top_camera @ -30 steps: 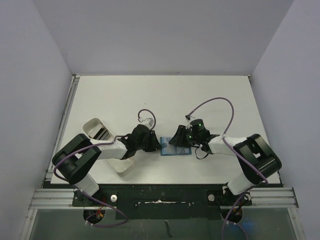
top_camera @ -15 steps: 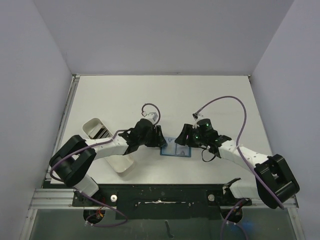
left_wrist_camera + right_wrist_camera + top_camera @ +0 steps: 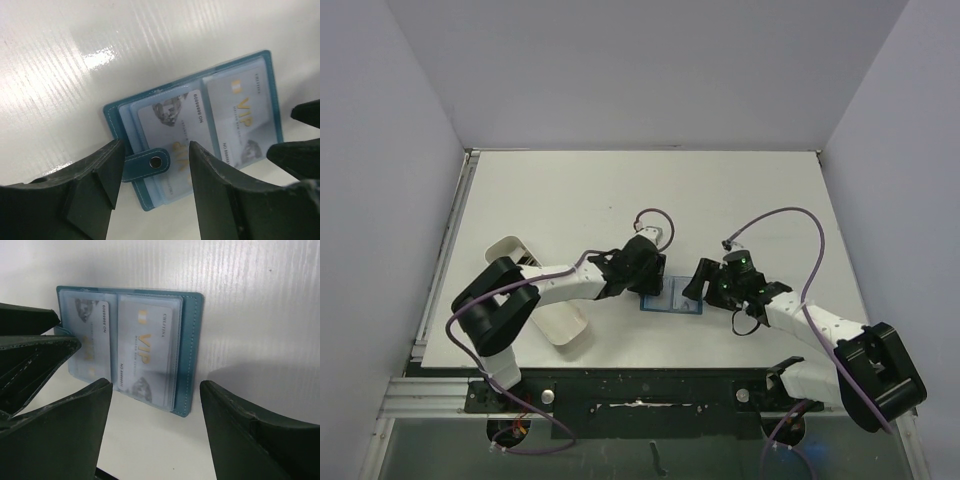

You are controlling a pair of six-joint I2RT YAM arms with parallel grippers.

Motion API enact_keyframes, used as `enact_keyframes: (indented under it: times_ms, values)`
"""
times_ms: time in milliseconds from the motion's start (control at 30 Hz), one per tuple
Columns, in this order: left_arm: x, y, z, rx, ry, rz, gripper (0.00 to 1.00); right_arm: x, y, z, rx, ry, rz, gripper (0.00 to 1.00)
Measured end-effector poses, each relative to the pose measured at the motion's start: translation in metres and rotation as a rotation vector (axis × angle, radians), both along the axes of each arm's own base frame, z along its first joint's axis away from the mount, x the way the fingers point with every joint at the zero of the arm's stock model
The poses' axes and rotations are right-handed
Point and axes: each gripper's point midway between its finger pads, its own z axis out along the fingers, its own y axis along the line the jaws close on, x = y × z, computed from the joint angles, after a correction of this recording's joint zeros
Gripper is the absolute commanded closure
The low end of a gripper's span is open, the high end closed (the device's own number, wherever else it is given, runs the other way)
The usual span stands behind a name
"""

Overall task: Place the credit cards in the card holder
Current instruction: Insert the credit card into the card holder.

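Note:
The teal card holder point(image 3: 117, 117) lies open and flat on the white table, also seen from above point(image 3: 675, 300). Two pale credit cards sit in its clear sleeves, one on each half point(image 3: 145, 352) point(image 3: 92, 335). The strap tab with its snap stud point(image 3: 156, 161) lies over the edge of one card. My left gripper point(image 3: 156, 146) is open and straddles the strap tab without gripping it. My right gripper point(image 3: 155, 390) is open at the holder's other end, with nothing between its fingers. From above, both grippers point(image 3: 658, 285) point(image 3: 696, 286) flank the holder.
A long white tray point(image 3: 565, 325) lies at the left under the left arm. In the right wrist view the left gripper's dark fingers point(image 3: 30, 350) reach in over the holder's left half. Purple cables loop above both wrists.
Both grippers have opened. The left gripper has moved right over the holder's left edge. The right gripper has drawn back to the right. The holder stays flat on the table.

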Motion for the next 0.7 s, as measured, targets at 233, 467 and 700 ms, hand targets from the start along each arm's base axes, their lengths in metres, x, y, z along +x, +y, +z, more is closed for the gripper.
enact_keyframes:
  times_ms: [233, 467, 700]
  values:
    - [0.000, 0.008, -0.009, 0.180, -0.029, 0.011, 0.51, -0.004, -0.005, -0.009, 0.007, 0.019, -0.030, 0.27]
    - [-0.003, 0.022, -0.010, 0.290, -0.061, 0.031, 0.57, 0.000, -0.004, -0.008, 0.028, 0.006, -0.040, 0.27]
    - [-0.002, 0.033, -0.012, 0.343, -0.072, 0.053, 0.65, 0.003, -0.003, -0.009, 0.041, 0.001, -0.047, 0.27]
